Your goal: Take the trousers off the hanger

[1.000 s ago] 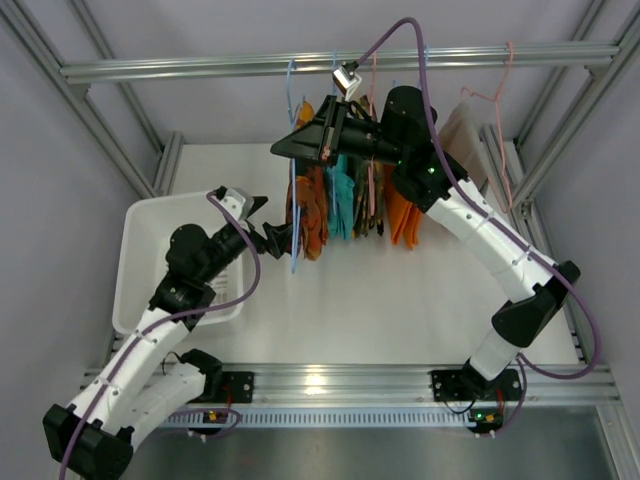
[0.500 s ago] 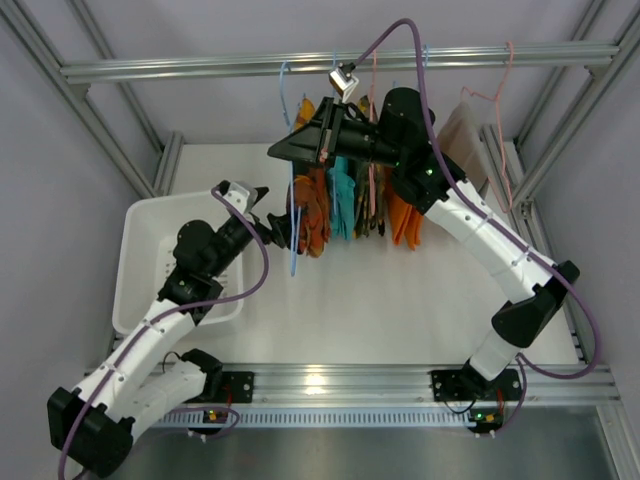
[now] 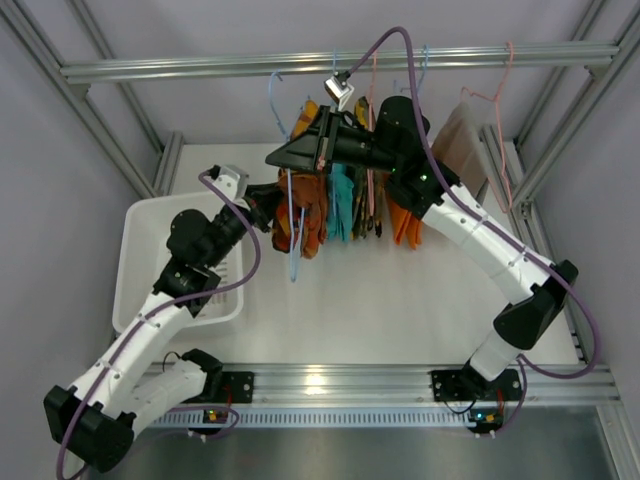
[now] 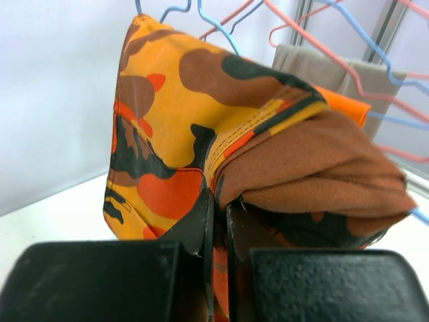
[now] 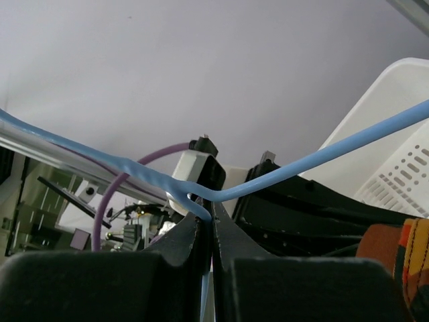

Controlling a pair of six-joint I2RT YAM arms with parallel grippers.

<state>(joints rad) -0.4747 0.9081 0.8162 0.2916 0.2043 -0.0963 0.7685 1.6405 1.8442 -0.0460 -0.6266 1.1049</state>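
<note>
Trousers (image 3: 310, 215) on blue hanger (image 5: 322, 159), long axis vertical, fold uppermost.

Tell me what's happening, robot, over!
Left end effector shut on camouflage trousers. Right end effector shut on blue hanger. Not yet off. Close beside: teal trousers.

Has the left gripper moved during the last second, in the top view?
Yes. The left gripper moved back toward the overhead rail, and its fingers shut on the patterned trousers.
</note>
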